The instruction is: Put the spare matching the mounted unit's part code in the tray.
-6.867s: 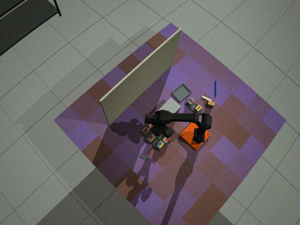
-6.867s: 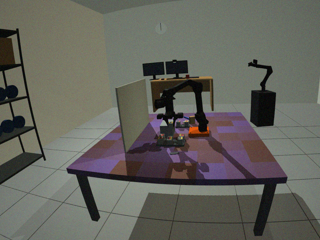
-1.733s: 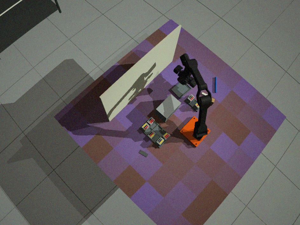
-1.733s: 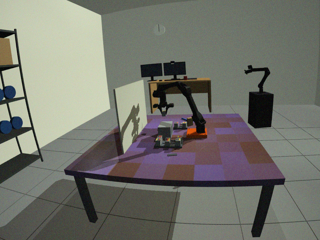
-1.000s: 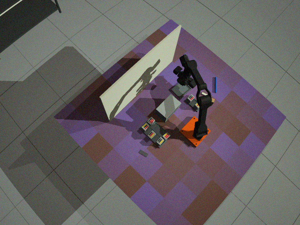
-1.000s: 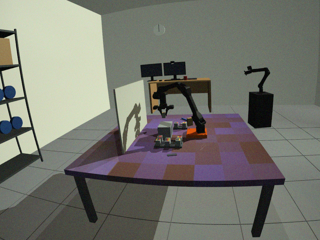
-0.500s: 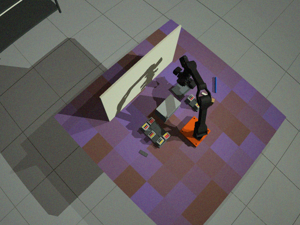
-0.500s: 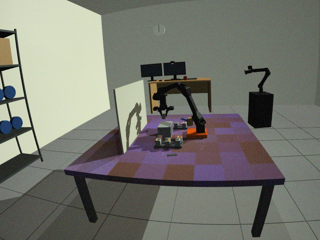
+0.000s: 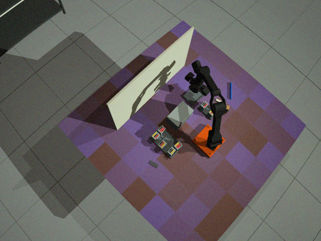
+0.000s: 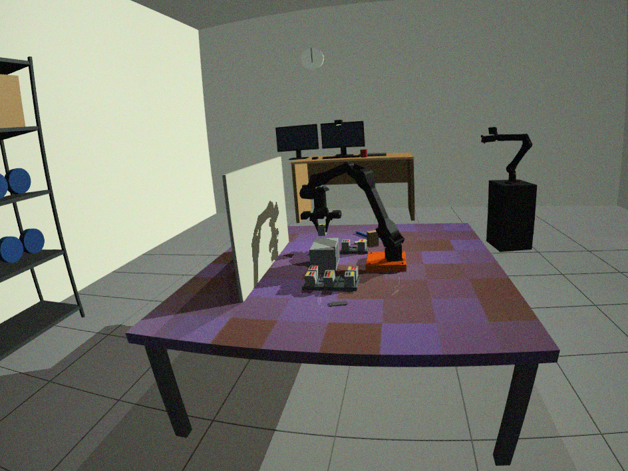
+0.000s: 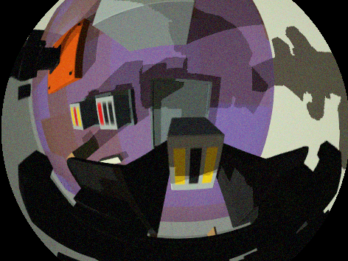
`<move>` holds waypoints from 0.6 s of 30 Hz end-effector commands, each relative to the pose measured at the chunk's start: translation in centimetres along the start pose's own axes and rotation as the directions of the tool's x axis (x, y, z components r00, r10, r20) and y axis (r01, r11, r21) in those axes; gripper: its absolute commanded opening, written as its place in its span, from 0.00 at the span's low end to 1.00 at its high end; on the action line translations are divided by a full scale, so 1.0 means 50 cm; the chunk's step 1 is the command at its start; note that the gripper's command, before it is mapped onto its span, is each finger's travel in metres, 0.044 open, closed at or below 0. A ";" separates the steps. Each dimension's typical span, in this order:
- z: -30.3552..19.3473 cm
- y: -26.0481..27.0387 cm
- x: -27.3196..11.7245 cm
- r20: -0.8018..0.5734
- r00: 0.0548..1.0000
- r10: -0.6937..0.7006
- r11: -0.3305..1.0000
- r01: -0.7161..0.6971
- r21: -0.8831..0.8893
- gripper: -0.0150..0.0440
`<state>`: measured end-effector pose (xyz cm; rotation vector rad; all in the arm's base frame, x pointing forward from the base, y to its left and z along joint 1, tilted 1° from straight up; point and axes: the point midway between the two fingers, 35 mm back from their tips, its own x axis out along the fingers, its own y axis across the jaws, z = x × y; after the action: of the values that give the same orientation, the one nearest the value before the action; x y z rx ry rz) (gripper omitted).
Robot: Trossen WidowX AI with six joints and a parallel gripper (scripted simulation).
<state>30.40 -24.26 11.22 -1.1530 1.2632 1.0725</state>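
My gripper is shut on a dark grey spare block, whose label shows yellow, black and yellow bars. It holds the block up in the air near the grey tray, which lies lower and shows nothing in it; the gripper covers one tray corner in the top view. A rack holds several bar-labelled units. Two more units, one with a red-and-black label and one yellow-and-red, stand on a small base. I cannot tell which unit is the mounted one; its back is not identifiable.
A tall grey box stands between tray and rack. A pale upright panel runs along one side. A blue bar, a wooden block and a grey strip lie about.
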 end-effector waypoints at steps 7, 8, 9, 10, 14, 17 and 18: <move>0.003 0.002 0.016 0.007 1.000 0.001 1.000 -0.001 -0.005 0.25; 0.003 0.002 0.018 0.007 1.000 0.001 1.000 -0.001 -0.005 0.25; 0.003 0.002 0.019 0.007 1.000 0.001 1.000 -0.001 -0.005 0.25; 0.003 0.002 0.021 0.007 1.000 0.001 1.000 -0.001 -0.005 0.25; 0.003 0.002 0.026 0.007 1.000 0.001 1.000 -0.001 -0.005 0.25; 0.004 0.003 0.030 0.007 1.000 0.001 1.000 -0.001 -0.005 0.25; 0.004 0.003 0.032 0.007 1.000 0.001 1.000 -0.001 -0.005 0.25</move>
<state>30.39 -24.25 9.97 -1.1530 1.2632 1.0725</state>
